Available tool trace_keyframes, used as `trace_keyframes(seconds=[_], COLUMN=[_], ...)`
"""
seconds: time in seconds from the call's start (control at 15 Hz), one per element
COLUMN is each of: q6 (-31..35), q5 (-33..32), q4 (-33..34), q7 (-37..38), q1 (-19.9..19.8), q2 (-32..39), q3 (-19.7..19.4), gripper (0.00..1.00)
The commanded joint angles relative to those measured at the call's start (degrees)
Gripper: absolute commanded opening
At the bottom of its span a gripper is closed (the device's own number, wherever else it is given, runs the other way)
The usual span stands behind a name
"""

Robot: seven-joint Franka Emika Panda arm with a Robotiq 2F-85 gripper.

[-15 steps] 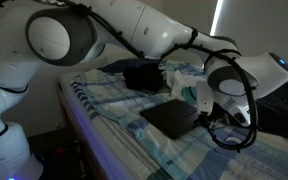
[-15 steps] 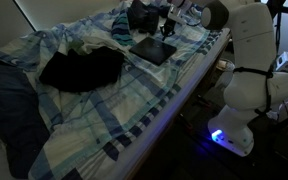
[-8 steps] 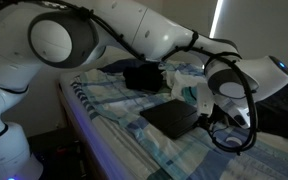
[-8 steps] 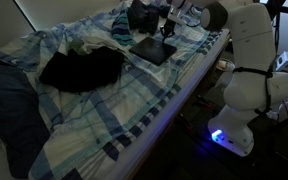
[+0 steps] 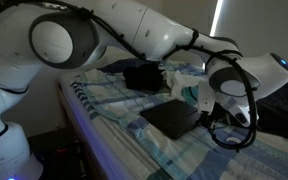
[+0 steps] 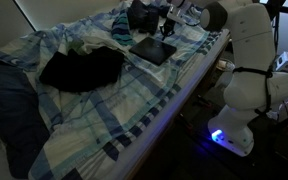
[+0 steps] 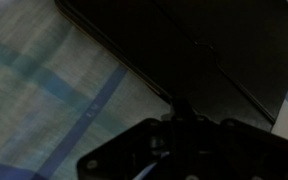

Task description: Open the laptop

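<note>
The laptop (image 6: 154, 50) lies flat with its lid down on the bench (image 6: 170, 110), a bed-like surface covered by a blue-and-white checked sheet (image 6: 104, 115), close to the edge where the white arm (image 6: 246, 60) stands. In an exterior view the laptop (image 5: 172, 120) shows as a thin dark slab, and the gripper (image 5: 208, 116) sits low at its side, right by one edge. From across the bench the gripper (image 6: 167, 28) hangs just over the laptop's far end. The wrist view is dim: the laptop (image 7: 204, 50) fills the upper part as a dark surface over the sheet, and the gripper (image 7: 179, 128) appears only as a black outline at the bottom, but the jaws are shut. A lumpy black bundle (image 6: 141, 15) lies just beyond the laptop, and a large dark rumpled cloth (image 6: 81, 68) lies well apart, toward the middle of the sheet.
</note>
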Motion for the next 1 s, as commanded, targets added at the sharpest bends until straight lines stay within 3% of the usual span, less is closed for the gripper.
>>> trace_keyframes(seconds=[0.0,0.93], q6=[-0.2,7.7], q5=[0.2,-4.6], q4=[1.6,-1.0], q7=[2.4,7.9], q1=[0.3,4.5], q2=[0.4,-0.8], q3=[-0.2,-2.3], gripper=[0.00,0.00])
